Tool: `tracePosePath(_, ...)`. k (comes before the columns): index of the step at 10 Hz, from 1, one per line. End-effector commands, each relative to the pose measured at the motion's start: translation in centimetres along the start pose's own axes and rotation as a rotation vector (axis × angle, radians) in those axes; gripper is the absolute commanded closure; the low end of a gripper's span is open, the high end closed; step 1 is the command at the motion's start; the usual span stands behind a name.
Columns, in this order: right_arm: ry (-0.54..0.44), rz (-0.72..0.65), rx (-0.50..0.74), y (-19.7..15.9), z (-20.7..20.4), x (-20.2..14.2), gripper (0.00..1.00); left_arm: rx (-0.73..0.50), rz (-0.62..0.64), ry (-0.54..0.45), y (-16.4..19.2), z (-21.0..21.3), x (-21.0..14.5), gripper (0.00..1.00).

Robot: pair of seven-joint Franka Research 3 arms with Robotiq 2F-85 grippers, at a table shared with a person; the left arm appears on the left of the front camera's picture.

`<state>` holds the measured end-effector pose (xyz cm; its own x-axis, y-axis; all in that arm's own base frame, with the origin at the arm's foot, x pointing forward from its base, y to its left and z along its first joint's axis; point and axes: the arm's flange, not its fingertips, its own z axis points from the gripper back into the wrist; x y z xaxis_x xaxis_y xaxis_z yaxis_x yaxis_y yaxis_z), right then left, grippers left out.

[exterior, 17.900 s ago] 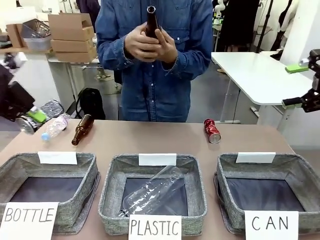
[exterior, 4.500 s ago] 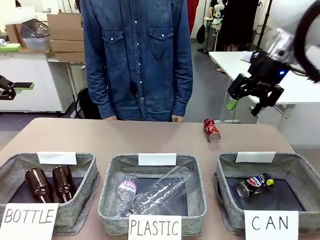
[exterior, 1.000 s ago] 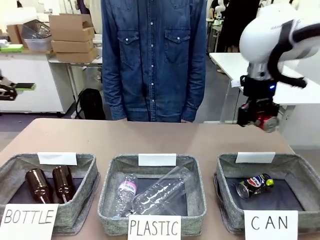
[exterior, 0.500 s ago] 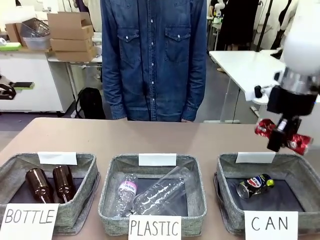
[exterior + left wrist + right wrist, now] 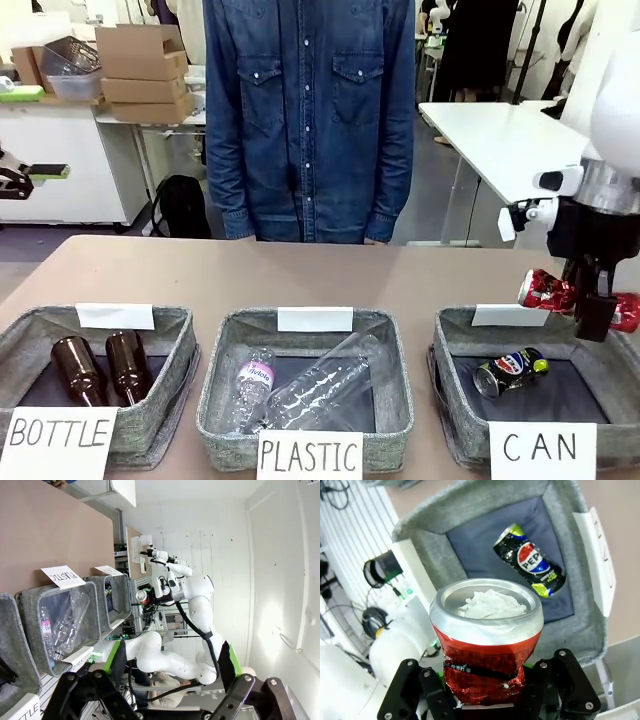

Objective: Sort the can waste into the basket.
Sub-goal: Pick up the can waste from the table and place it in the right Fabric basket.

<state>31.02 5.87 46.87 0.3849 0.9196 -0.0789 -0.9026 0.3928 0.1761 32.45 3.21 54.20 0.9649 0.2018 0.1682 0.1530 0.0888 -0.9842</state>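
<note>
- While hovering above the CAN basket [image 5: 455,330], the right gripper [image 5: 592,305] is clamping the red can [image 5: 548,291]
- Inside, 1 dark Pepsi can [image 5: 510,371] is lying
- Left gripper [image 5: 165,692] is spreading its fingers wide

You get even, bright indoor light across the bench [image 5: 300,275], with soft shadows and no harsh glare. In your left wrist view the white wall [image 5: 280,580] at right washes out and straight lines bend. In your right wrist view the red can [image 5: 487,635] looms large yet sharp.
</note>
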Motion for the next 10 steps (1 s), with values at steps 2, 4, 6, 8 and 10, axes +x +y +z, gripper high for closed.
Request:
tracePosePath(2, 0.002, 0.014, -0.015, -0.34, 0.19, -0.39, 0.82, 0.003, 0.014, -0.003, -0.36, 0.05, -0.33, 0.04)
tracePosePath(4, -0.017, 0.015, 0.011, -0.36, 0.26, -0.45, 0.41, 0.003, 0.014, -0.003, -0.36, 0.05, -0.33, 0.04)
tracePosePath(6, -0.027, 0.015, 0.020, -0.38, 0.29, -0.40, 0.01, 0.003, 0.014, -0.003, -0.36, 0.05, -0.33, 0.04)
tracePosePath(8, -0.049, 0.016, 0.046, -0.58, 0.26, -0.49, 0.00, 0.003, 0.014, -0.003, -0.36, 0.05, -0.33, 0.04)
tracePosePath(10, -0.056, 0.021, 0.052, -0.65, 0.23, -0.58, 0.06, 0.003, 0.014, -0.003, -0.36, 0.05, -0.33, 0.04)
